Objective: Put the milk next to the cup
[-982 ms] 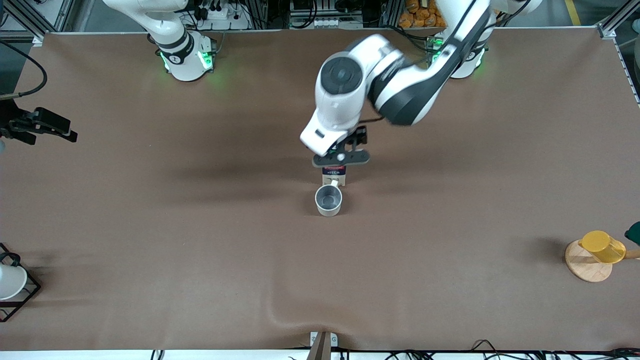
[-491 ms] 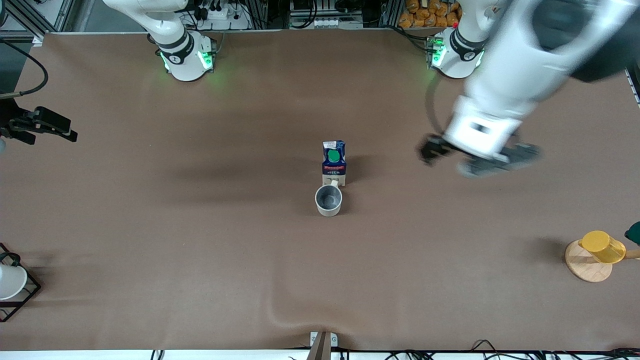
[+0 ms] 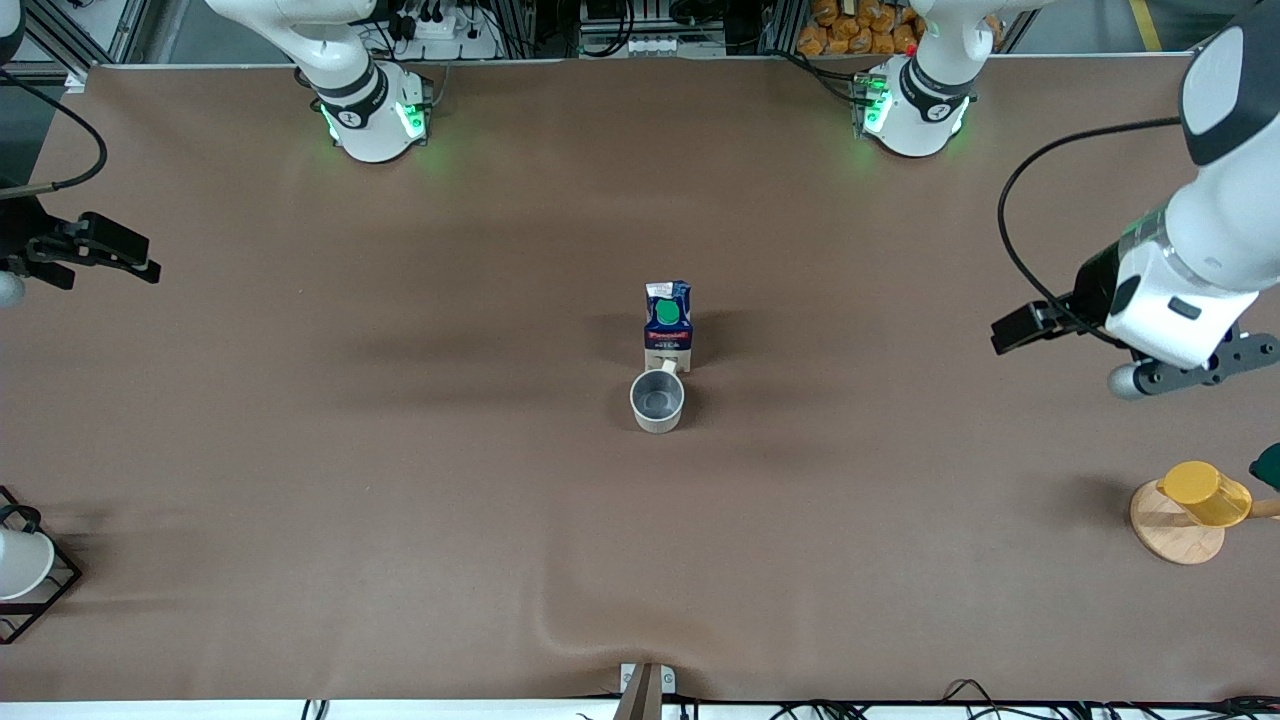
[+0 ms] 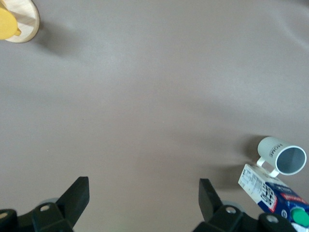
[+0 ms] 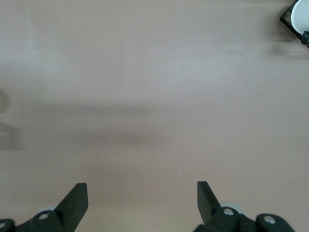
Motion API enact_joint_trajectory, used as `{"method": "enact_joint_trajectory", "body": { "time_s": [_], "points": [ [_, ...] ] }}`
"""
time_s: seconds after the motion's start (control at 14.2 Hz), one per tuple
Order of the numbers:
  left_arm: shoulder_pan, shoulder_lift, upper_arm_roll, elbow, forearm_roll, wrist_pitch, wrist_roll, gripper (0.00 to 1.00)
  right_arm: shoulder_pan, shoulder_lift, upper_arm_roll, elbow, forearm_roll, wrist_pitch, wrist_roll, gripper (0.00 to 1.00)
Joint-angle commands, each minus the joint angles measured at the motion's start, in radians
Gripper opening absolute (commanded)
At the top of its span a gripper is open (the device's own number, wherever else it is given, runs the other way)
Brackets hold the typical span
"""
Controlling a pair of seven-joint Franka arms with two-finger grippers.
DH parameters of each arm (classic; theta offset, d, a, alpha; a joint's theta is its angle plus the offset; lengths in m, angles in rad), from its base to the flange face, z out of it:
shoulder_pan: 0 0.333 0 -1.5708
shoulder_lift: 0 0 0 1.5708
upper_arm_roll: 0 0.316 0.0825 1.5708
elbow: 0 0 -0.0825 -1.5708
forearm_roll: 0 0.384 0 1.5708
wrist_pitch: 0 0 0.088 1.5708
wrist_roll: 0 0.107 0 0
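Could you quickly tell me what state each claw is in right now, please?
Left claw: open, holding nothing, over bare table toward the left arm's end.
Right claw: open, holding nothing, over bare table; that arm waits.

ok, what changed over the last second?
The left gripper rose from above the milk and swung away toward the left arm's end of the table, fingers open. Milk, cup and right gripper stayed put.

Front view: high, facing both bases, whole table (image 3: pixel 400 480). Wrist views: looking down at bare tabletop from apparently some height. Front and left wrist share milk (image 3: pixel 668 322) (image 4: pixel 270 193), cup (image 3: pixel 657 400) (image 4: pixel 282 157).
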Motion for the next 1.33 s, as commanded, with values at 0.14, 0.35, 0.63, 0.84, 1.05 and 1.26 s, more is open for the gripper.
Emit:
{"method": "enact_joint_trajectory", "body": {
  "time_s": [0.14, 0.35, 0.63, 0.84, 1.05, 1.26],
  "points": [
    [0.059, -0.089, 0.038, -0.019, -0.016, -0.057, 0.175, 1.0, 0.009, -0.021, 0.002, -0.012, -0.029, -0.006, 0.015, 1.0],
    [-0.082, -0.133, 0.227, -0.034, -0.018, -0.103, 0.26, 1.0, 0.009, -0.021, 0.002, -0.01, -0.034, -0.003, 0.01, 1.0],
    [-0.141, -0.201, 0.333, -0.111, -0.018, -0.123, 0.344, 1.0, 0.01, -0.019, 0.002, -0.01, -0.034, -0.004, 0.012, 1.0],
    [-0.158, -0.207, 0.347, -0.119, -0.007, -0.12, 0.349, 1.0, 0.01, -0.021, 0.002, -0.01, -0.032, -0.006, 0.012, 1.0],
    [-0.153, -0.203, 0.347, -0.119, -0.013, -0.117, 0.344, 1.0, 0.01, -0.021, 0.004, -0.012, -0.034, -0.006, 0.012, 1.0],
    [-0.153, -0.207, 0.341, -0.119, -0.013, -0.117, 0.343, 1.0, 0.01, -0.019, 0.002, -0.012, -0.032, -0.006, 0.01, 1.0]
  ]
}}
